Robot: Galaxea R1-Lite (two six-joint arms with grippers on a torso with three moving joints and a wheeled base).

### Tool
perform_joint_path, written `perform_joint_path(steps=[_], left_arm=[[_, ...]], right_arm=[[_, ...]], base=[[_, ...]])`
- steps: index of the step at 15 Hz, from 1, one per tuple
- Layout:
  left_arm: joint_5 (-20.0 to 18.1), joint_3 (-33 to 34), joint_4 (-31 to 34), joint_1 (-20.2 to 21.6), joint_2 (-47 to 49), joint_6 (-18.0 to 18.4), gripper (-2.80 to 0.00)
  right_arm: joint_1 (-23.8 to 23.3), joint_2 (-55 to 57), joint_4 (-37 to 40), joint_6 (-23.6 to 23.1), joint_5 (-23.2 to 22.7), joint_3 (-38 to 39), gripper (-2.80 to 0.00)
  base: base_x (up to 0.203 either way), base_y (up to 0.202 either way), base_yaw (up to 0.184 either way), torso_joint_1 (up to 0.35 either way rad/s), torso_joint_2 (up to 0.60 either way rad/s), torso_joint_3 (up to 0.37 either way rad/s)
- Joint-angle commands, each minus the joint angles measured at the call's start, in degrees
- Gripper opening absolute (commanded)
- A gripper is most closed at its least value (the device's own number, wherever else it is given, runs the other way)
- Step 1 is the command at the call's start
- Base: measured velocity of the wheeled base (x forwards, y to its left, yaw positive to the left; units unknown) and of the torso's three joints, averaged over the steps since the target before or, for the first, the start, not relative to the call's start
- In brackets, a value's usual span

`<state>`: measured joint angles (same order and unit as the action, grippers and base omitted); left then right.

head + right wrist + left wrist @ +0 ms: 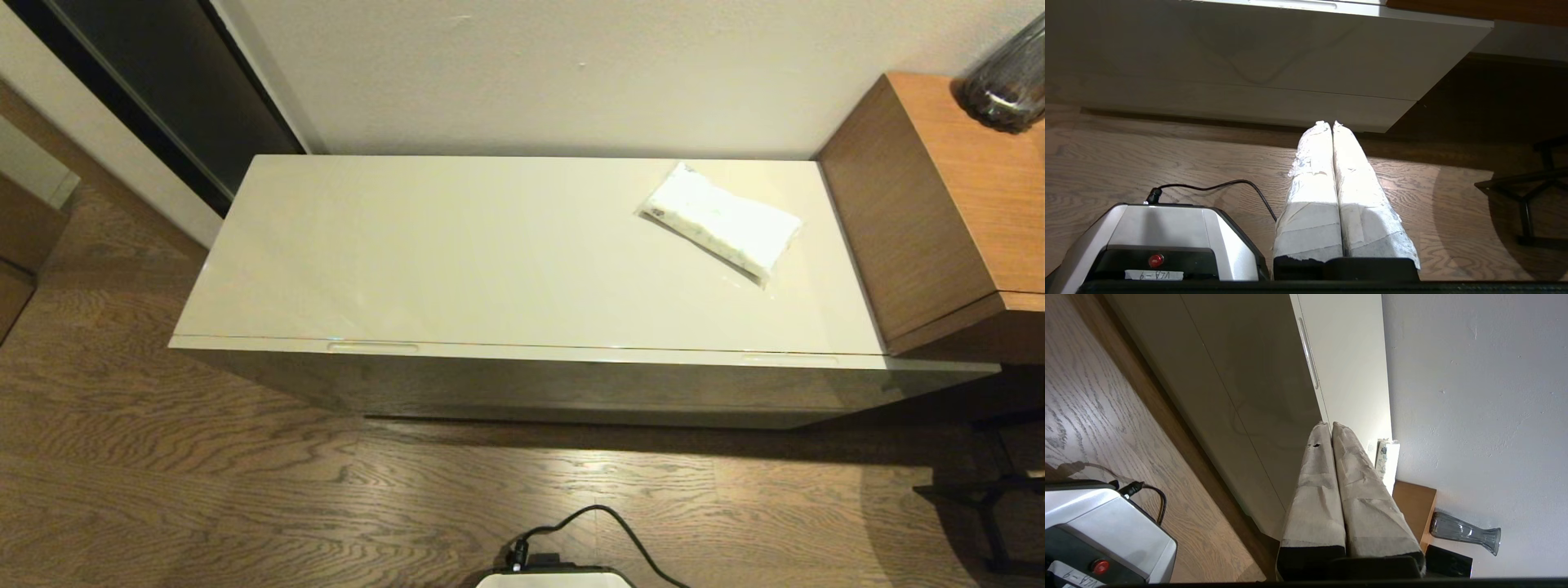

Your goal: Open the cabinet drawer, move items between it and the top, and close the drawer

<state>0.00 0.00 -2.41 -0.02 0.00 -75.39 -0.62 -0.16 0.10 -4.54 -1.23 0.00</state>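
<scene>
Your left hand [1327, 425] and right hand [1329, 123] hang clenched and empty well above the floor, because the cabinet drawer [571, 359] is closed and the white packet [720, 220] waits near the top's [457, 253] right back corner.

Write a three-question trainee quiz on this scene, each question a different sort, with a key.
1. True or false: the cabinet drawer is pulled open.
2. Multiple choice: where does the white packet lie? A) on the floor B) on the cabinet top, toward the robot's right end C) on the brown wooden unit
3. Fill in: the left gripper and the right gripper both are held up in front of the cabinet with their fingers ____.

Key
1. False: it is shut, its front flush under the top.
2. B
3. shut, with nothing between them
</scene>
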Motion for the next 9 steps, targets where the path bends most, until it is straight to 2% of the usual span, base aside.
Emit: perform_joint_path(steps=[1,9], left_arm=[[0.0,0.0,-0.05,0.02,0.09,-0.46,-2.8],[0.0,0.0,-0.05,-0.06,0.09,-0.46,-2.8]], right_arm=[[0.01,0.16,0.25,0.15,-0.09,0.09,-2.8],[0.01,0.16,0.25,0.15,-0.09,0.09,-2.8]], base=[[0.0,0.0,0.0,0.0,0.0,0.0],[0.0,0.0,0.0,0.0,0.0,0.0]])
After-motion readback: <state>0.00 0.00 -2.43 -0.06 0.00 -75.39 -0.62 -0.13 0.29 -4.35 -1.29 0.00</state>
